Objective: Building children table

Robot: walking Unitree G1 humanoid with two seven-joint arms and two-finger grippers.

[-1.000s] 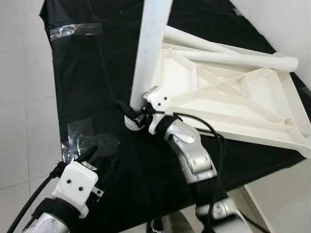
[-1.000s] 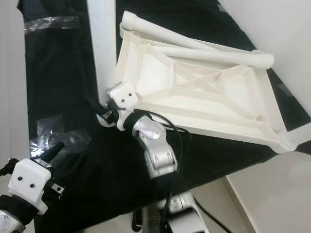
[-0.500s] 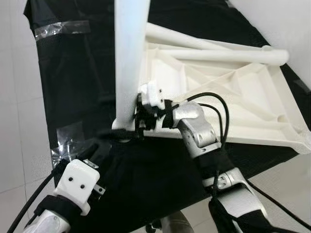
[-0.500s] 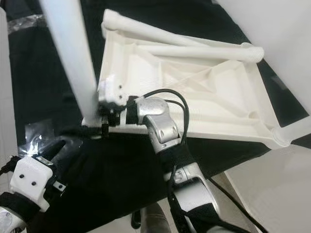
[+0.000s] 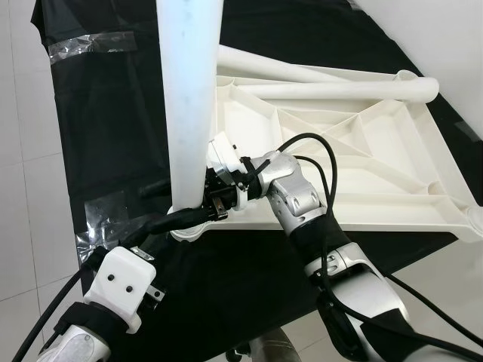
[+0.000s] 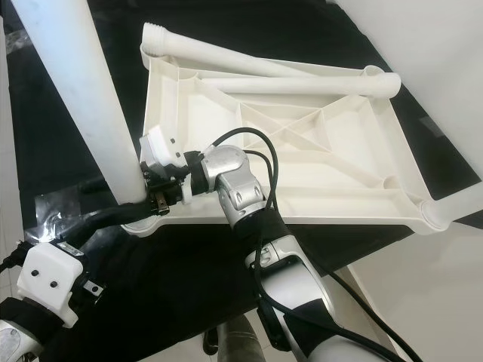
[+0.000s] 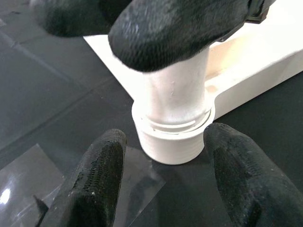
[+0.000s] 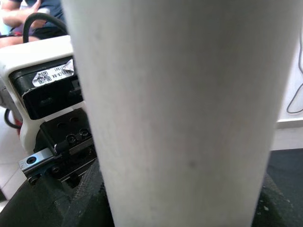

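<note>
The left gripper [image 7: 161, 156], fingers apart, straddles the corner socket [image 7: 173, 142] on the black cloth [image 5: 106, 151]. The table leg [image 5: 189, 105] stands in it (seated, apparently), clamped by the right gripper [image 5: 215, 202]. Keep it upright while twisting; the upturned tabletop [image 5: 362, 181] must not shift.

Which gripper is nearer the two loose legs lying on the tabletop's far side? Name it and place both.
Right. The right gripper clamps the upright leg at the tabletop's near corner; the left gripper sits farther back, its open fingers straddling that leg's base. The loose legs lie beyond both.
</note>
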